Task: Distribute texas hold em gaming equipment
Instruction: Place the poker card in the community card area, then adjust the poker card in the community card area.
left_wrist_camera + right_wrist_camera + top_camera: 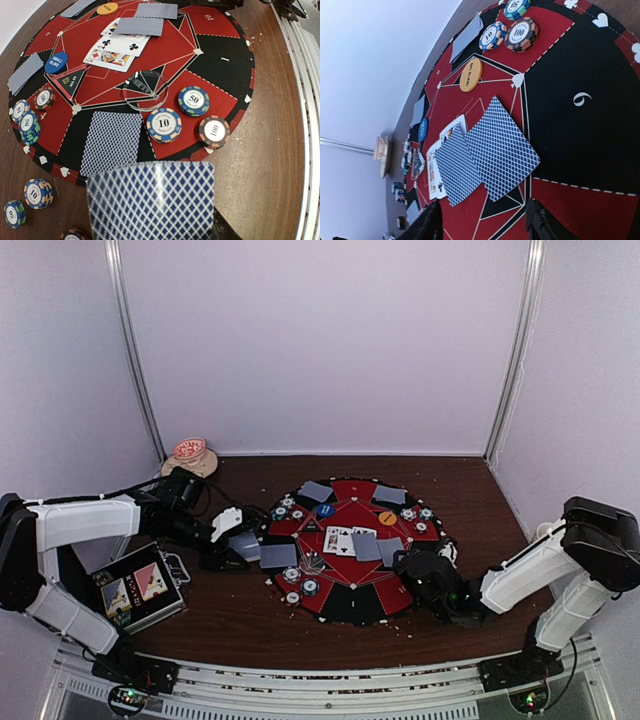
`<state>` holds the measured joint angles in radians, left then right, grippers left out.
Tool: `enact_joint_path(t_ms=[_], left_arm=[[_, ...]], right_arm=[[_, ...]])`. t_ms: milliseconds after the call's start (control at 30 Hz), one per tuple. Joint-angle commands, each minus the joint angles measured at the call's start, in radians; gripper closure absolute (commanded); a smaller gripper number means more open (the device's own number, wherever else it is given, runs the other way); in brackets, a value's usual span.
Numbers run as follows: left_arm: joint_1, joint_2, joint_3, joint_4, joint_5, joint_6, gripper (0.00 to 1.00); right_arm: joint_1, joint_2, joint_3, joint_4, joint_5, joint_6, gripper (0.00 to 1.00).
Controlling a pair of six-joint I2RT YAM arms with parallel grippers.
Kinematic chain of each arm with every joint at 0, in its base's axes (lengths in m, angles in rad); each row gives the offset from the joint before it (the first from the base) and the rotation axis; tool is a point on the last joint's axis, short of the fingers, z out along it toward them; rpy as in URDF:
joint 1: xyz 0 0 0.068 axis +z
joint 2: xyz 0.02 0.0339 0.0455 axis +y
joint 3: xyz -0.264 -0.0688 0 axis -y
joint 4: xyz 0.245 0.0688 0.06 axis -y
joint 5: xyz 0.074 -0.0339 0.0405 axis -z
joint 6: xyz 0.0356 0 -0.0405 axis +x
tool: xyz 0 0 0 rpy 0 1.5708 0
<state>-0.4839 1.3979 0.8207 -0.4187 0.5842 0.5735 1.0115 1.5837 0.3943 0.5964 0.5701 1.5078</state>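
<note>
Gripping a blue-backed playing card [150, 200] flat between its jaws, the left hand [232, 550] hangs at the left rim of the round mat [350, 605], which lies in the middle of the table [250, 630]. The held card is level and covers the mat's near rim in the left wrist view. Just beyond it another face-down card [112, 141] lies on a black segment. Beside that one sit a chip marked 10 [163, 124], a chip marked 50 [193, 100] and a chip marked 100 [213, 131], close together but apart. A clear round disc [145, 90] lies just past the 10 chip. Farther in, face-up cards [117, 47] lie overlapped on the red centre, with a blue button [55, 62] to one side and an orange button [107, 8] at the far rim. Three short chip stacks [37, 192] stand on the bare table just off the mat.

The right hand [432, 578] is over the mat's near right part, released: its fingers [427, 225] stand apart with only mat between them. Two face-down cards [502, 145], one overlapping the other, lie just ahead of those fingers and clear of them.

A metal case [140, 588] lies near the table's front left corner, and a small stand with a round pink top is at the back left.
</note>
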Motion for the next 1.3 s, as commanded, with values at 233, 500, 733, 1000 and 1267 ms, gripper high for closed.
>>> enact_joint_path(t_ms=[233, 500, 733, 1000, 1267], left_arm=[[0.006, -0.025, -0.005, 0.031, 0.006, -0.004, 0.55], [0.005, -0.021, -0.005, 0.032, 0.010, -0.001, 0.54], [0.006, -0.017, -0.005, 0.032, 0.012, -0.001, 0.55], [0.005, -0.013, -0.004, 0.032, 0.012, -0.001, 0.55], [0.006, -0.012, -0.003, 0.032, 0.013, 0.000, 0.55]], right_arm=[[0.013, 0.189, 0.655, -0.761, 0.031, -0.706, 0.15], [-0.025, 0.350, 0.892, -0.922, -0.050, -0.853, 0.24], [-0.059, 0.400, 0.895, -0.924, -0.111, -0.885, 0.44], [-0.077, 0.448, 0.927, -0.927, -0.121, -0.910, 0.47], [-0.096, 0.463, 0.935, -0.934, -0.120, -0.904, 0.53]])
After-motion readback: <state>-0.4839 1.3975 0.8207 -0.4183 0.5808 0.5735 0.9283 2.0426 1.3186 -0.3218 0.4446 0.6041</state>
